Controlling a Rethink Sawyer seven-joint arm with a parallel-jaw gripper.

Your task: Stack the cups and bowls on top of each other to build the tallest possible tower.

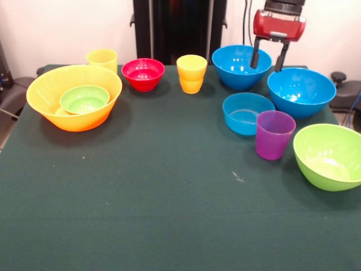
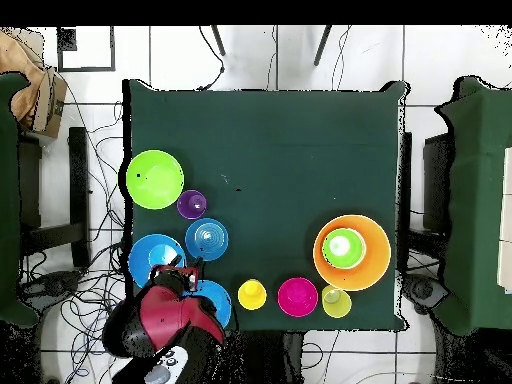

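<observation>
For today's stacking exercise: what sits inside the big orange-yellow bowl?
A small green bowl sits inside the orange-yellow bowl. The bottom beneath it is covered, so anything underneath cannot be seen.

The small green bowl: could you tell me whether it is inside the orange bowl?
Inside: the small green bowl sits within the orange bowl's rim.

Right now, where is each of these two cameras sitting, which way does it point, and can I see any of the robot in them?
Front view: across the table, facing the robot; its red tool hangs open between the two far blue bowls.
Overhead view: above, looking straight down; the red and black arm enters from the bottom edge.
Both share the orange bowl holding a small green bowl, and the purple cup.
</observation>
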